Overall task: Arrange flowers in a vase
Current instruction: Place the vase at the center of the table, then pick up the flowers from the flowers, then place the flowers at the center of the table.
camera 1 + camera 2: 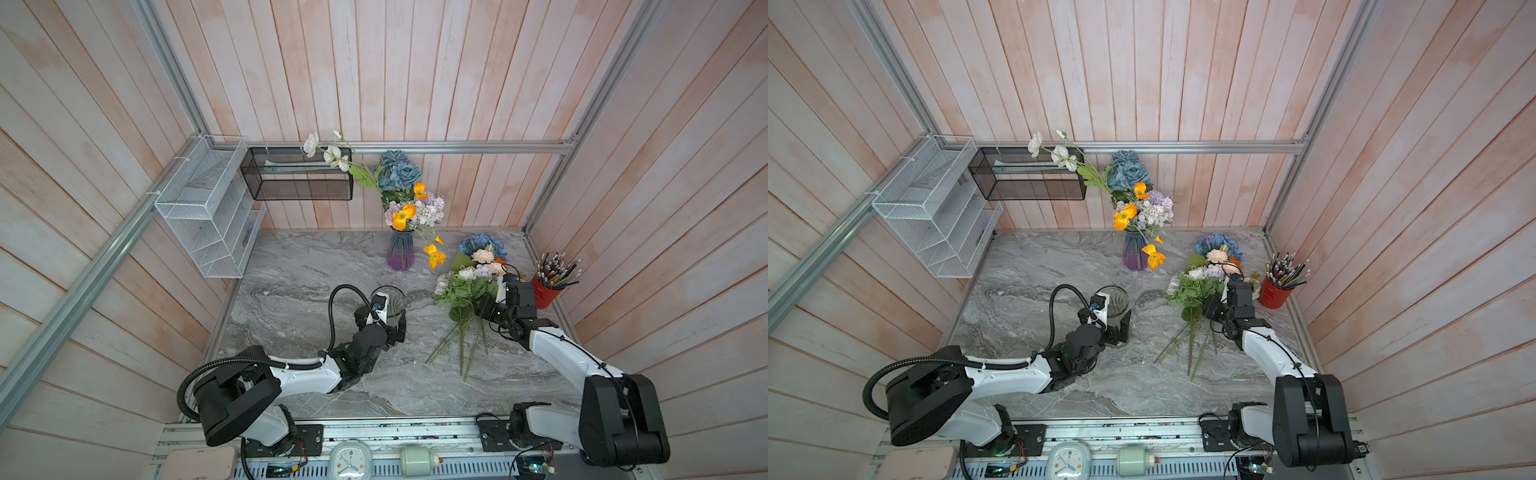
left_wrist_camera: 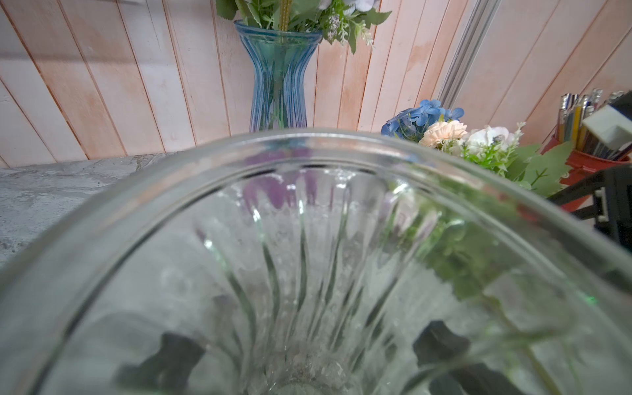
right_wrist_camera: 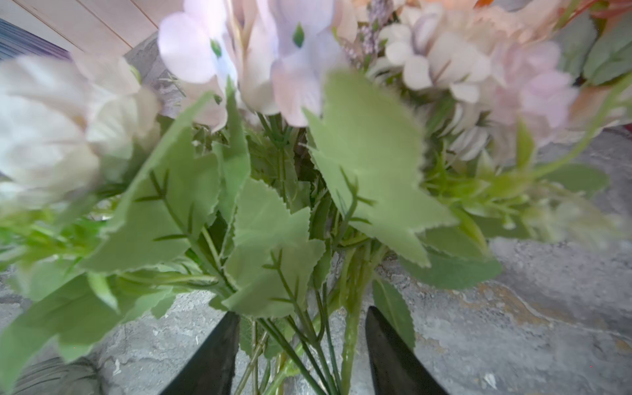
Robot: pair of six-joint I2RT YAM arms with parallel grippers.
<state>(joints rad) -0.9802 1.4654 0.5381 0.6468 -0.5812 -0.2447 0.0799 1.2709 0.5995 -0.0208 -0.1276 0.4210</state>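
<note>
Part open around flowers (image 3: pixel 369 164) stems: right fingers (image 3: pixel 208 355) | left fingers (image 2: pixel 439 342) straddle clear vase (image 1: pixel 392 305), grip unclear

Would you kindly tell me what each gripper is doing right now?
Left gripper: astride the clear glass vase; grip cannot be told.
Right gripper: part open around the flower bunch.

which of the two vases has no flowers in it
The clear glass vase at the left end effector: nothing is inside it. The blue-purple vase standing farther back already holds orange, lilac and blue blooms.
</note>
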